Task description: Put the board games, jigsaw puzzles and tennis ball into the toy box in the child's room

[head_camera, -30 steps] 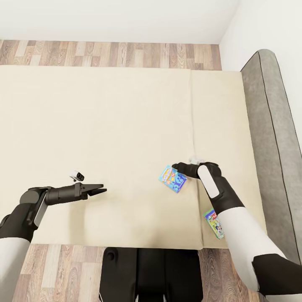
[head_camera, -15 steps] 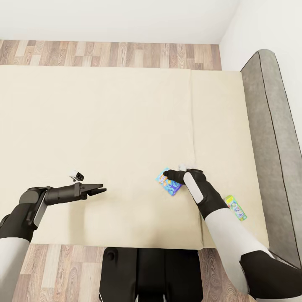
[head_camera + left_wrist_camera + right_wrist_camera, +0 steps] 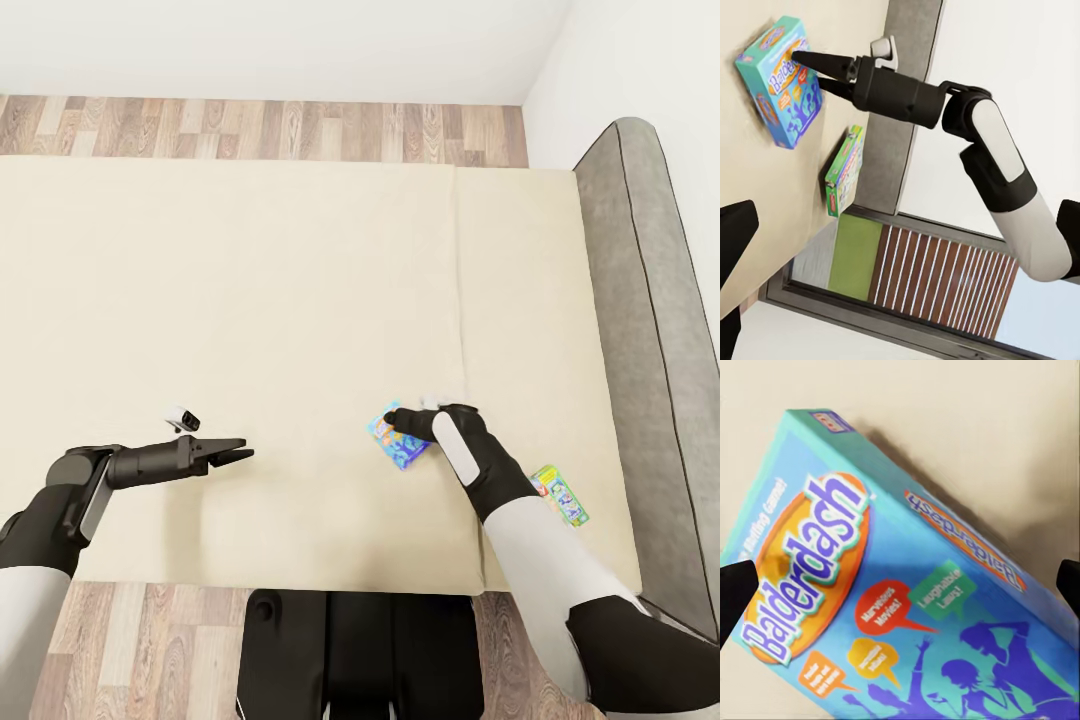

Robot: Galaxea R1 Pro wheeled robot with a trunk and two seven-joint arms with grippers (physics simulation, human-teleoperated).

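hovering my right end effector (image 3: 392, 420) over the blue balderdash box (image 3: 396, 447) on the bed (image 3: 250, 300), fingers spread to either side, gripping nothing. second game box (image 3: 561, 496) lies near the bed's edge. left end effector (image 3: 240, 449) looks open, empty.
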